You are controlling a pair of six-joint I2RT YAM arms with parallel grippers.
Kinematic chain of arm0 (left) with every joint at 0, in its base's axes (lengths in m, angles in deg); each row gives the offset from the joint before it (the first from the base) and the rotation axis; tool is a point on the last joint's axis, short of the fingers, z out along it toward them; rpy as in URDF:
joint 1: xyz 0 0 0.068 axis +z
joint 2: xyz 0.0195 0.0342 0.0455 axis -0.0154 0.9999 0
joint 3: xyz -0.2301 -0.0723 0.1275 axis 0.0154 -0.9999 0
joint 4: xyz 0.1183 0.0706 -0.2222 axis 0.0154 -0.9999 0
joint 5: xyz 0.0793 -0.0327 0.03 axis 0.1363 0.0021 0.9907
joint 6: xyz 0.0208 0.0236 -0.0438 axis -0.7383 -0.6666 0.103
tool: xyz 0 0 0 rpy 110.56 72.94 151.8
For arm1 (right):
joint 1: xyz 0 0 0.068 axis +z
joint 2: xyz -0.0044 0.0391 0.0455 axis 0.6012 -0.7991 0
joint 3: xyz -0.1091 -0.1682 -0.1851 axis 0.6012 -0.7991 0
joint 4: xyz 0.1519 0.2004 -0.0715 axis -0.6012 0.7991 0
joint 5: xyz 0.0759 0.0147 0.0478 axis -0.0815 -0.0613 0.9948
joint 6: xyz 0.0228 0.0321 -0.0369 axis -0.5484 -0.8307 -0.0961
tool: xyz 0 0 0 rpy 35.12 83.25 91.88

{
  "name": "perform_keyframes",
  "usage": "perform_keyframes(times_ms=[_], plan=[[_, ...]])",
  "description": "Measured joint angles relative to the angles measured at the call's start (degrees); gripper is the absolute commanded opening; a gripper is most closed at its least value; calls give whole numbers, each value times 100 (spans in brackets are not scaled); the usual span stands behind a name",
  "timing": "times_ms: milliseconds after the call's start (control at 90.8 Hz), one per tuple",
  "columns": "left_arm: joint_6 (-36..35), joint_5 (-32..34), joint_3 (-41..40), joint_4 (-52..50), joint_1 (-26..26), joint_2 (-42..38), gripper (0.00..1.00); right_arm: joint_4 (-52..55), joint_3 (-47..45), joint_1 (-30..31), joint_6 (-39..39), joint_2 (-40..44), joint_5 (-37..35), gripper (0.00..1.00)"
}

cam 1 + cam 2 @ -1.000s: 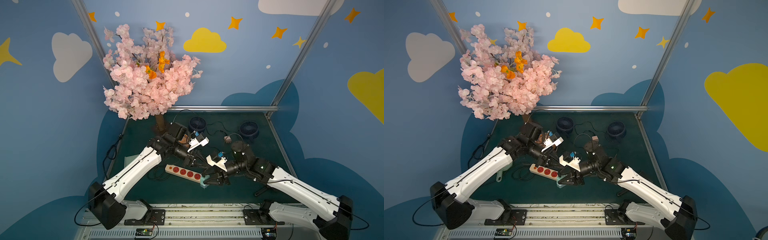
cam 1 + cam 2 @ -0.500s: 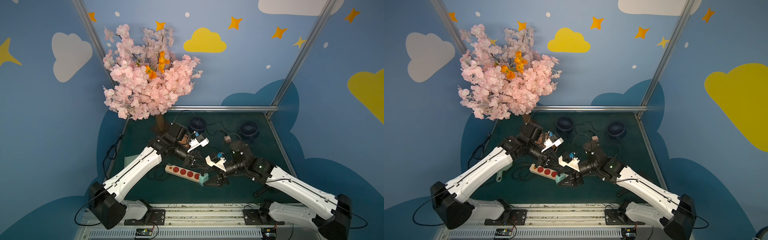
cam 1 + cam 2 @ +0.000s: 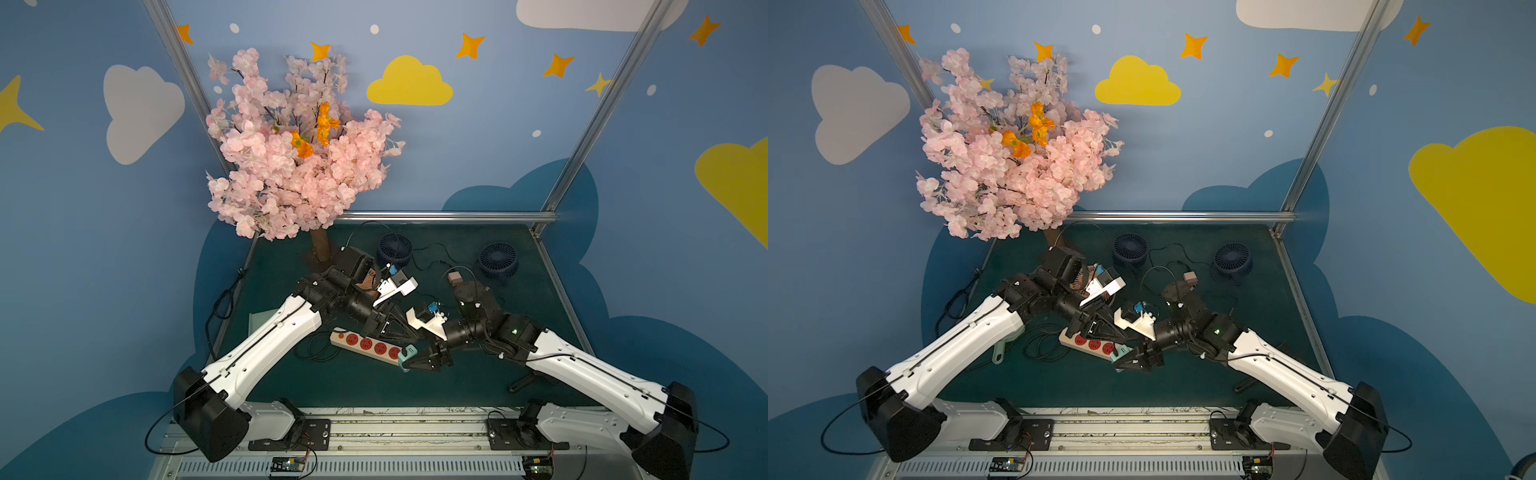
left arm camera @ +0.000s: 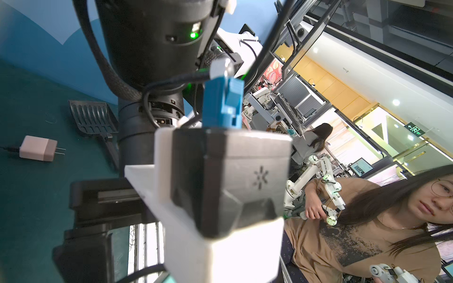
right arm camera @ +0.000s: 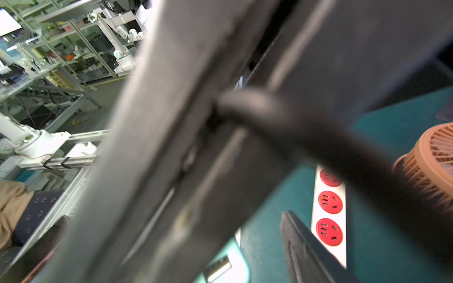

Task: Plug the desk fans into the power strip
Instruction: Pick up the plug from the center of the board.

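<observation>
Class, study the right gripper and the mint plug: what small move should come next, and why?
Probably shift the mint plug, held in the right gripper, over the end red socket: it sits beyond the power strip and its four sockets, none filled.

We're in a robotics lab: a staged booth, cloud-painted walls [image 3: 409, 83] on an aluminium frame [image 3: 444, 216]. Beyond it, the wrist views catch metal shelving [image 5: 36, 49], more white robot arms [image 5: 117, 49], and an operator [image 4: 367, 232] seated at a small control arm [image 4: 329, 193].
</observation>
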State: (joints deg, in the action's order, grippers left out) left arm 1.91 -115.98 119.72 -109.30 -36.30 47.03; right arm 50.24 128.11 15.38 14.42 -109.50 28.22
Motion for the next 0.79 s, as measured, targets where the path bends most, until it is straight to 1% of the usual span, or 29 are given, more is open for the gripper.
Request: perform_keyframes(times_ms=[99,176,242,308,385,474,573,584,606,683,716,749,793], plan=[[-2,0,0,-7,0,-33,2,28,0,0,-52,0,81,48],[-4,4,0,-26,0,-33,2,81,0,0,-85,0,153,43],[-13,2,0,-46,0,-33,2,118,0,0,-92,0,210,42],[-28,2,0,-72,0,-33,2,133,0,0,-109,0,267,45],[-63,4,0,-120,0,-31,2,149,2,0,-125,0,332,43],[-94,9,0,-162,0,-20,2,208,13,0,-127,0,400,35],[-114,39,0,-164,2,-13,3,345,70,0,-103,0,433,19],[-111,44,0,-160,4,-13,5,358,81,0,-59,0,433,17],[-111,55,0,-146,4,-15,12,385,92,0,-72,0,439,15],[-22,175,-57,70,4,-55,50,409,107,0,-63,-2,391,10],[74,271,-144,214,7,-107,63,409,107,0,-94,-2,339,9],[205,415,-291,420,17,-208,73,400,107,0,-144,-2,240,9],[361,651,-507,667,42,-378,81,348,101,0,-275,0,72,9]])
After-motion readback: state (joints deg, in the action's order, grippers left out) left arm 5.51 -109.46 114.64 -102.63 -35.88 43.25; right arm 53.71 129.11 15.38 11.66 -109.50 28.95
